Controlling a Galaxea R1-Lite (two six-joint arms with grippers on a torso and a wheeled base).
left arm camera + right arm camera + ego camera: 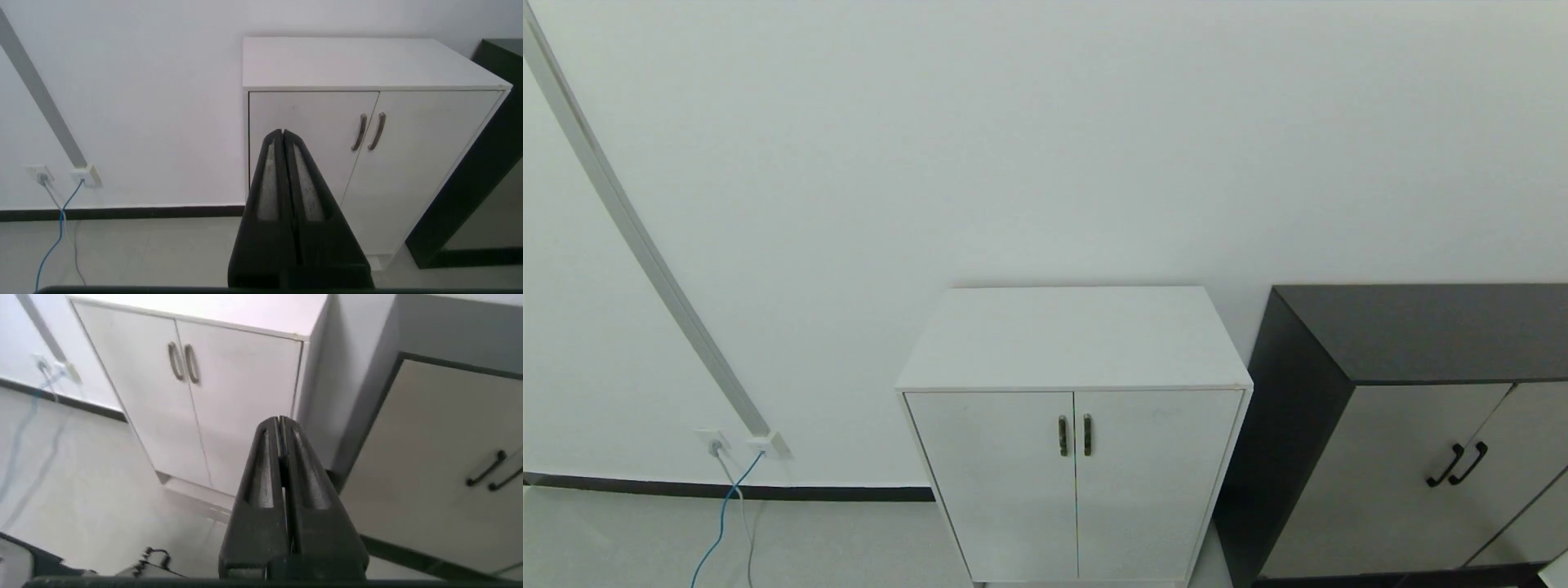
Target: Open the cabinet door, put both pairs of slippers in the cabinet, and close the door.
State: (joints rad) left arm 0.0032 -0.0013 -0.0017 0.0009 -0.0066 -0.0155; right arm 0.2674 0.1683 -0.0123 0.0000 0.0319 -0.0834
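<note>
Small white two-door wooden cabinet (1074, 482) stood shut against the wall, just beside a black cabinet (1339, 457) | left pincer (283, 137) and right pincer (280, 425) both clenched, empty, apart from it | doors judged stiff, light; best gripped at slim dark vertical handles (1063, 435) flanking the centre seam

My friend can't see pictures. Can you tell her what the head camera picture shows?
A white cabinet stands against a white wall, both doors shut, two handles side by side. A dark cabinet stands to its right.

Cabinet (1005, 482) against wall (1013, 147), second cabinet (1388, 474) just right, sockets (743, 443) left
</note>
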